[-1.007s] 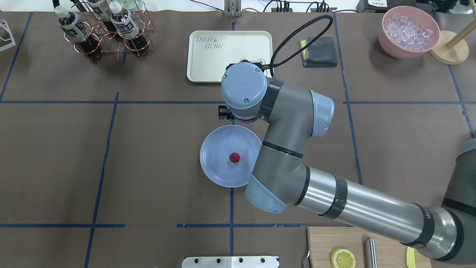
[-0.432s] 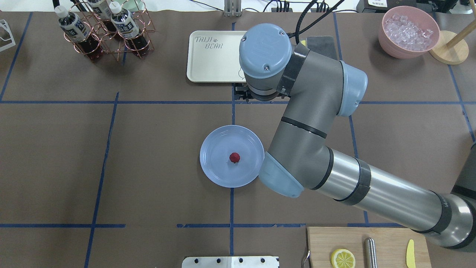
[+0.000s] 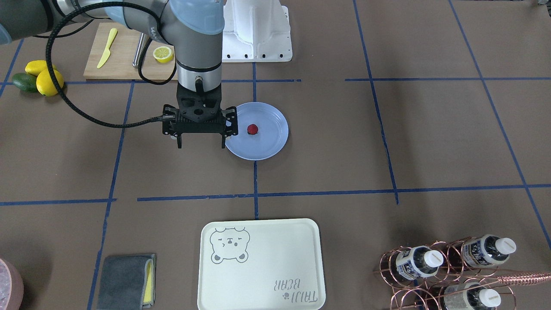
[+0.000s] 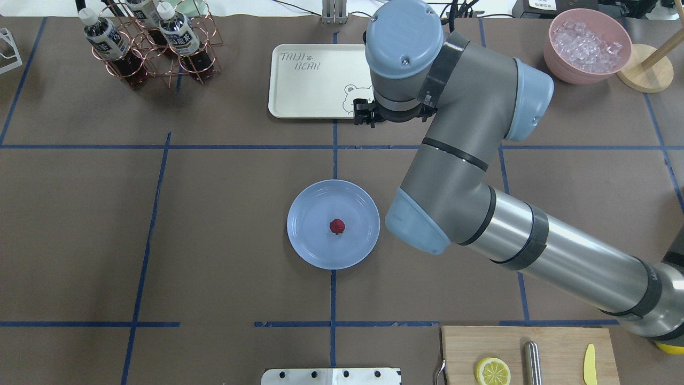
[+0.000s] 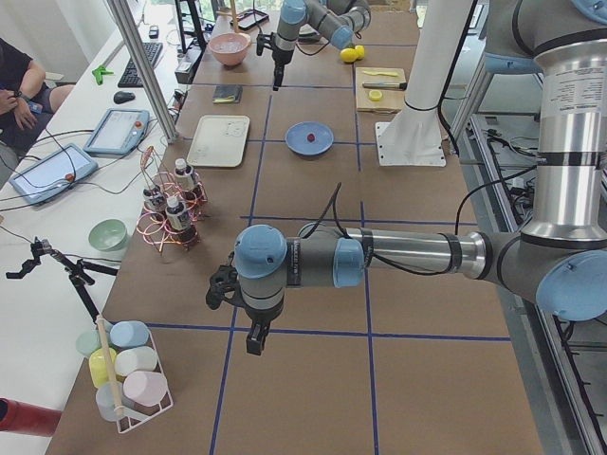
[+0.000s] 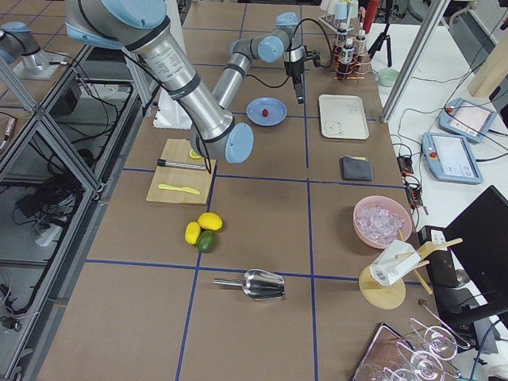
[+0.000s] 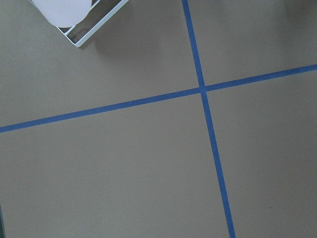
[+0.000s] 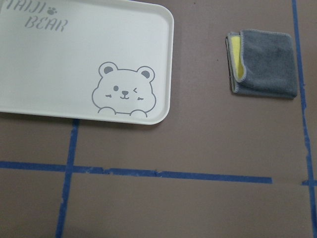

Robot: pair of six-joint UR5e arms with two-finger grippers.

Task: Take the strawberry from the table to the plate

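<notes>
The small dark-red strawberry [image 4: 336, 226] [image 3: 252, 128] lies near the middle of the round light-blue plate [image 4: 305, 213] [image 3: 269, 148] on the brown table [image 4: 224, 224]. My right gripper [image 3: 201, 144] hangs raised and open, with nothing between its fingers. In the overhead view its wrist [image 4: 403, 40] hides most of it, beyond the plate near the tray's front right corner. It touches neither plate nor berry. My left gripper [image 5: 252, 339] shows only in the exterior left view, far from the plate, and it is open.
A cream bear-print tray [image 4: 310, 80] lies beyond the plate, a grey folded cloth [image 8: 267, 64] to its right. A copper bottle rack [image 4: 149, 48] stands far left, a pink bowl of ice [image 4: 588, 45] far right. A wooden board [image 4: 556, 342] with a lemon half sits near right.
My right arm has swung up and away from the plate, towards the tray and to the right. The strawberry stays still on the plate.
</notes>
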